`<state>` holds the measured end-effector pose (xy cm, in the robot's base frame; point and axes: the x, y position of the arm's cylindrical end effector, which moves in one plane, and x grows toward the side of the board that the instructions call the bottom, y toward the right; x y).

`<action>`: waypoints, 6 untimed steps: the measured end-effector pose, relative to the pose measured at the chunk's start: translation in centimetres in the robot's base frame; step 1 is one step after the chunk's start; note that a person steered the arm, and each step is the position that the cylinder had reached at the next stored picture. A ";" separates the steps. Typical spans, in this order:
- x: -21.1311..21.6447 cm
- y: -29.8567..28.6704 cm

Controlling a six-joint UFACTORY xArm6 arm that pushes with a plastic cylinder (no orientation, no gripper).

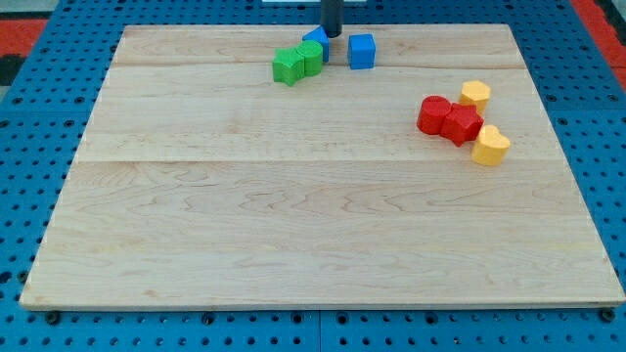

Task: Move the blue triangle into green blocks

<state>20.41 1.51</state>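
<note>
The blue triangle [315, 38] lies near the view's top, touching the upper right of two green blocks [290, 66] [311, 56] that sit side by side. My tip [333, 36] stands right beside the blue triangle on its right side, close to touching it. A blue cube [362, 51] sits just to the right of my tip.
At the view's right, two red blocks [434, 114] [462, 124] sit together, with a yellow block [475, 94] above them and another yellow block [491, 146] below right. The wooden board [293, 225] lies on a blue pegboard.
</note>
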 end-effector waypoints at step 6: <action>5.1 -1.5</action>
